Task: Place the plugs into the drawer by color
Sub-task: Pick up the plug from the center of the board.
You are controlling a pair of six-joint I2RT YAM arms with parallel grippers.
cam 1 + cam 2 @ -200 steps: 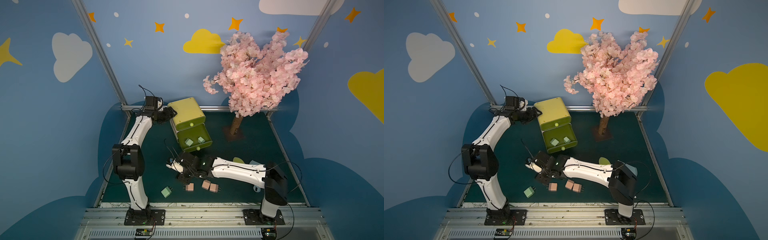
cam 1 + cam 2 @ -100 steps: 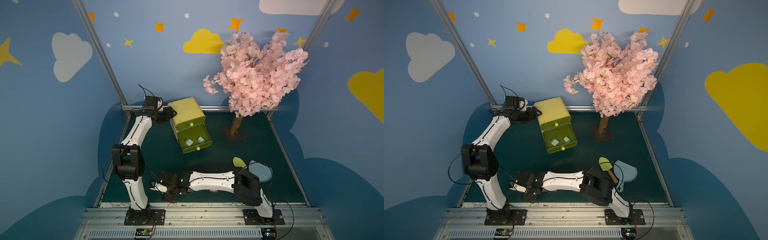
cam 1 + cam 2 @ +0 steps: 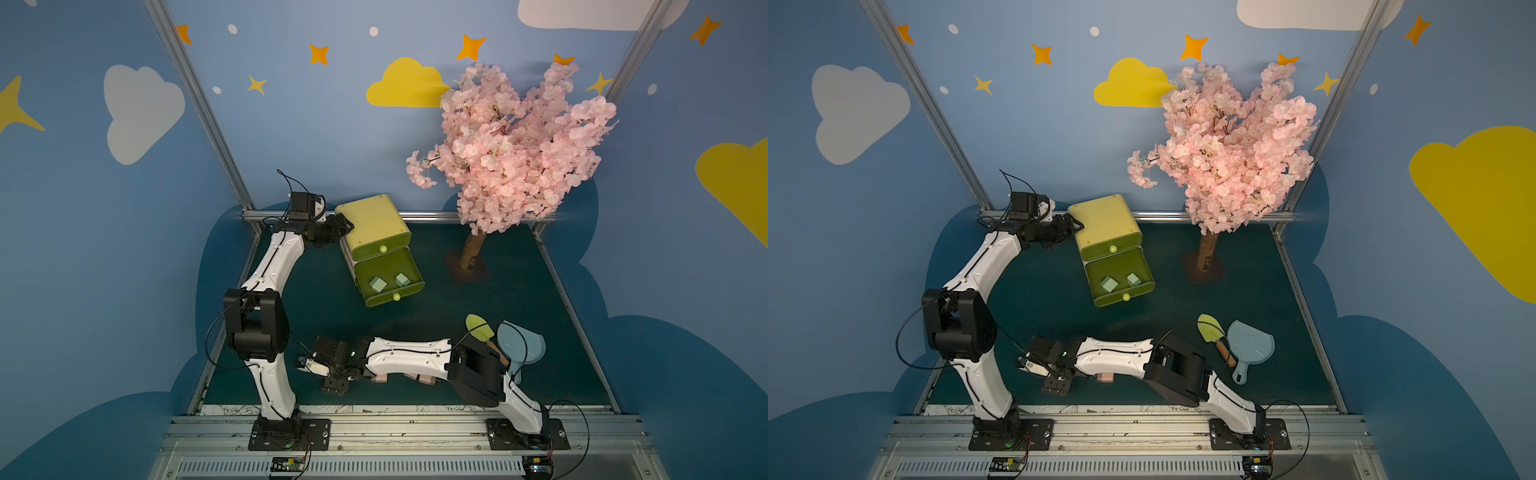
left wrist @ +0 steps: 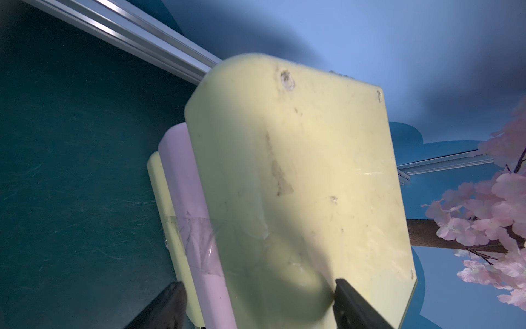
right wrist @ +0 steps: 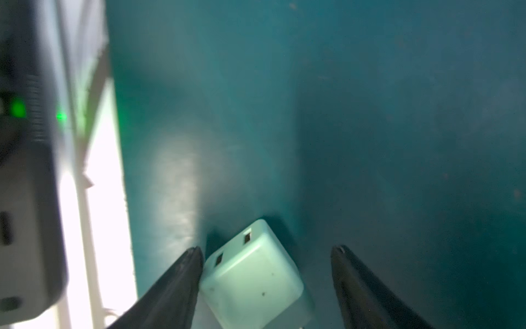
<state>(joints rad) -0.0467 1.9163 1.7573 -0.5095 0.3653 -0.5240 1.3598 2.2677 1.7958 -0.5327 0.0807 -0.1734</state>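
Scuffed plastic drawer (image 4: pixel 299 171), smooth plastic plug (image 5: pixel 250 279), scratched matt floor (image 4: pixel 71 171)

Nothing readable from my end, folks. Closest thing to writing is some dark scribbling on the pale strip (image 3: pixel 374 410) along the front edge of the dark green tabletop (image 3: pixel 498 291), and I can't make out a word.

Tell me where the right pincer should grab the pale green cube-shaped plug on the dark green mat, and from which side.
Come down from above and pinch two opposite flat sides of the pale green cube-shaped plug, not the face with two dark marks. It sits skewed inside the open right pincer, so probably twist the wrist first: it should close on faces, not rounded corners.
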